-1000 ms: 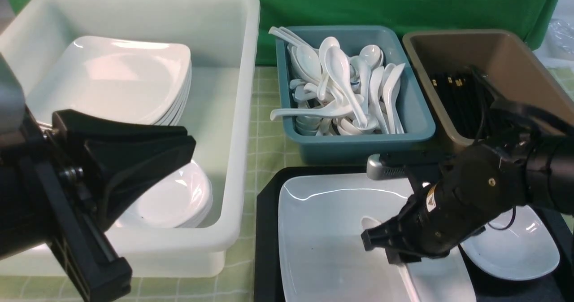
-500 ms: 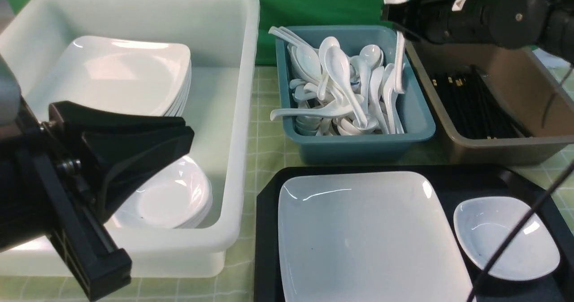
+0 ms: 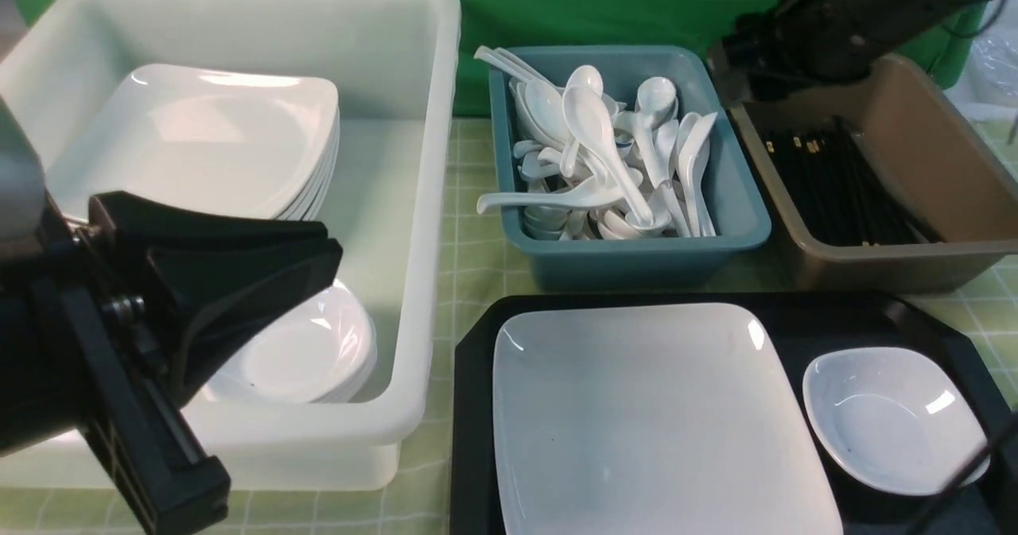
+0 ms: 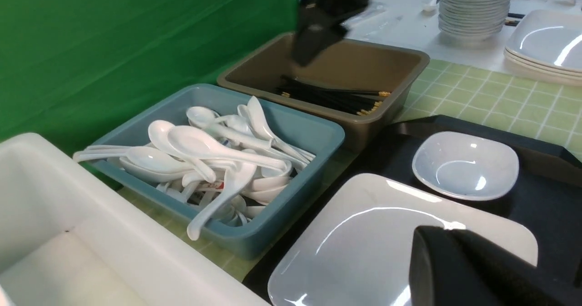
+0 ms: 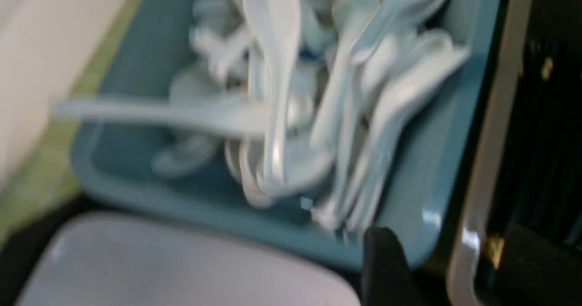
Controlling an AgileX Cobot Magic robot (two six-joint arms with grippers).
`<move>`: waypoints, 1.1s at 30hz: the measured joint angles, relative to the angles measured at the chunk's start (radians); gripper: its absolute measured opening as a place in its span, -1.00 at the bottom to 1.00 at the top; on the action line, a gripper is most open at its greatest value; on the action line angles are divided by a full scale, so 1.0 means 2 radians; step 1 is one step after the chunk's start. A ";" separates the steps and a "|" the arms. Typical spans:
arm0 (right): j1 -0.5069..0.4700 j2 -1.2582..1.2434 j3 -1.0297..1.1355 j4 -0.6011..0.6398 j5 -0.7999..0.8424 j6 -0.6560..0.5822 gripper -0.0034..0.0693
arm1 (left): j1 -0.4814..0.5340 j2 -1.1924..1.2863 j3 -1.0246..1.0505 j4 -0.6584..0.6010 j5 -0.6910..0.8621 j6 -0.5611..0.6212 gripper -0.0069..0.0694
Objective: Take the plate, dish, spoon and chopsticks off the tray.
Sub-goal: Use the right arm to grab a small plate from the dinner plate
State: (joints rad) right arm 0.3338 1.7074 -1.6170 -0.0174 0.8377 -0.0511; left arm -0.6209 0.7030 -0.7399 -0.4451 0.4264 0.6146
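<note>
Released the spoon from the right gripper [image 3: 736, 66], now spread and empty above the wall between the teal bin [image 3: 636, 253] and the brown bin [image 3: 875, 269]. One second ago was pinching it low over the plate [image 3: 652, 424]; half a second ago was carrying it high over the teal bin. Cannot pick it out now among the spoons [image 3: 604, 161] heaped there, but no longer on the tray [image 3: 473, 408].

Leaves, by the look of it, only the plate and the dish [image 3: 891, 420], lying on the tray just beside each other. Shows chopsticks [image 3: 827, 189] only in the brown bin, none on the tray.

For the left gripper [image 3: 326, 257], hanging by the tub [image 3: 429, 201]: cannot tell whether spread or pressed together.
</note>
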 joint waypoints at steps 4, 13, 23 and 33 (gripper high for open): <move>0.029 -0.077 0.147 -0.064 0.068 -0.024 -0.01 | 0.000 0.000 0.000 0.003 0.006 0.000 -0.76; 0.034 -0.119 0.414 -0.126 -0.053 -0.067 0.19 | 0.000 0.000 0.000 0.003 0.008 0.000 -0.76; 0.018 -0.058 0.446 -0.147 -0.174 -0.066 0.31 | 0.000 0.000 0.000 0.003 0.008 0.000 -0.76; 0.038 -0.071 0.436 -0.163 -0.157 -0.066 -0.38 | 0.000 0.000 0.000 0.003 0.011 0.000 -0.76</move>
State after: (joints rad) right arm 0.4088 1.5658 -0.7442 -0.3436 0.5236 -0.1835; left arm -0.6209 0.7030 -0.7399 -0.4384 0.4489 0.6138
